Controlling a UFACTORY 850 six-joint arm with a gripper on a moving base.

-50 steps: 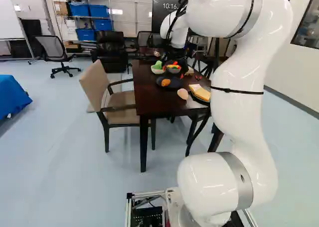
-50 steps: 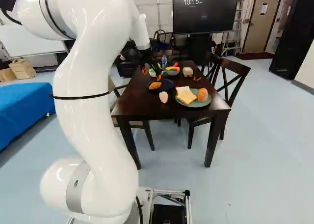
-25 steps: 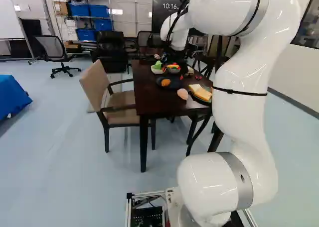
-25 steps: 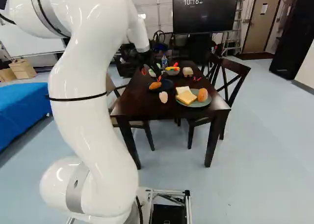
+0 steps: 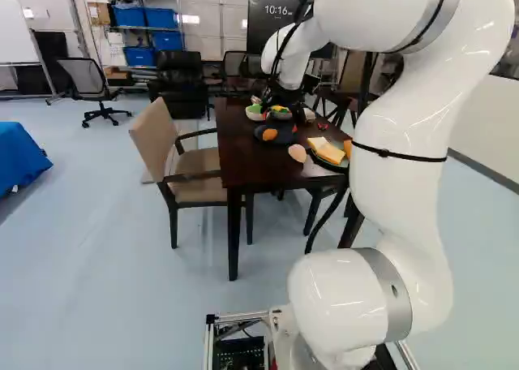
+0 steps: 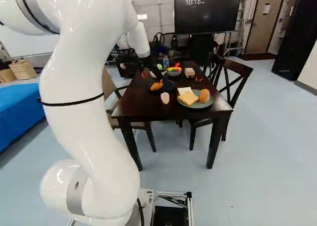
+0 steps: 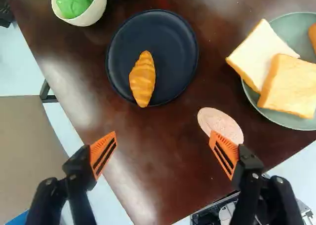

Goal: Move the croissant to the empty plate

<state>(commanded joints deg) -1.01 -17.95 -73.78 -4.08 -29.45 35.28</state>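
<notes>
Beside a dark wooden worktop (image 6: pixel 171 112), on a pale blue-grey floor (image 5: pixel 122 264), a beige armchair (image 5: pixel 152 136) to one side and a dark chair with a crossed back (image 6: pixel 237 66) to the other. Farther off, before a whitish panelled wall (image 5: pixel 211 21), shelving with blue bins (image 5: pixel 138 56), a mesh office chair (image 5: pixel 83 78), a black padded chair (image 5: pixel 180 74) and a wide dark screen (image 6: pixel 205 18). At the right of the right base view, a stepladder (image 6: pixel 239 23), a beige door (image 6: pixel 263 25) and a tall black cabinet (image 6: pixel 297 32); soft pale glare across the worktop.

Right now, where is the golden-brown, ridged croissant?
In the wrist view, the croissant lies on the round, dark plate, ahead of the open black pincer, between the white bowl holding something green and the oval pink slice.
</notes>
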